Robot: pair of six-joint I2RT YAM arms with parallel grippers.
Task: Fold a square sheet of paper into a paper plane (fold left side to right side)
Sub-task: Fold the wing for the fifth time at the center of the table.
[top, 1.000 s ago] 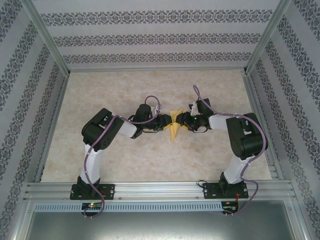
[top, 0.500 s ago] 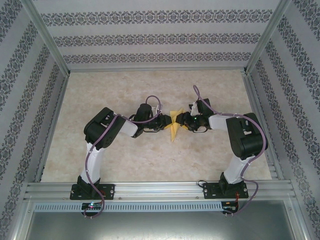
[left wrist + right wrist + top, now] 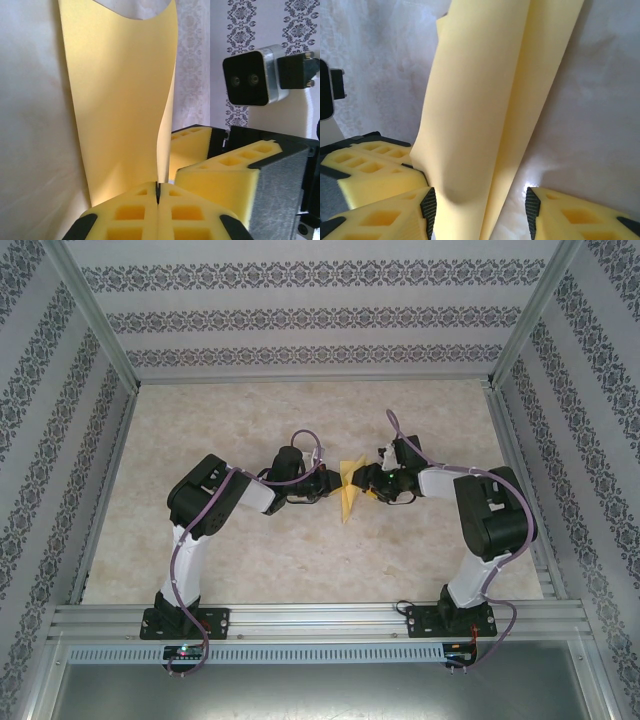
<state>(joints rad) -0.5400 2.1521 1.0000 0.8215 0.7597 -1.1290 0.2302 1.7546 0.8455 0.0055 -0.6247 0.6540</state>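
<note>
The sheet of paper (image 3: 347,492), yellow-orange and folded to a slim pointed shape, lies mid-table between both arms. In the left wrist view the paper (image 3: 120,100) stands up with one thin edge running down into the closed seam of my left gripper (image 3: 158,196), which is shut on it. My left gripper (image 3: 334,487) touches the paper's left side. My right gripper (image 3: 363,483) comes from the right. In the right wrist view it (image 3: 477,212) is open, its pads either side of the paper (image 3: 490,110), whose raised fold bulges against the left pad.
The beige marbled tabletop (image 3: 250,560) is bordered by an aluminium frame (image 3: 300,620) in front and patterned walls (image 3: 300,320) behind and beside. The right arm's yellow fingers (image 3: 225,172) and wrist camera (image 3: 250,76) sit close to my left gripper.
My left gripper's jaws have closed onto the paper's edge. My right gripper's jaws have spread slightly. Both arms have barely moved.
</note>
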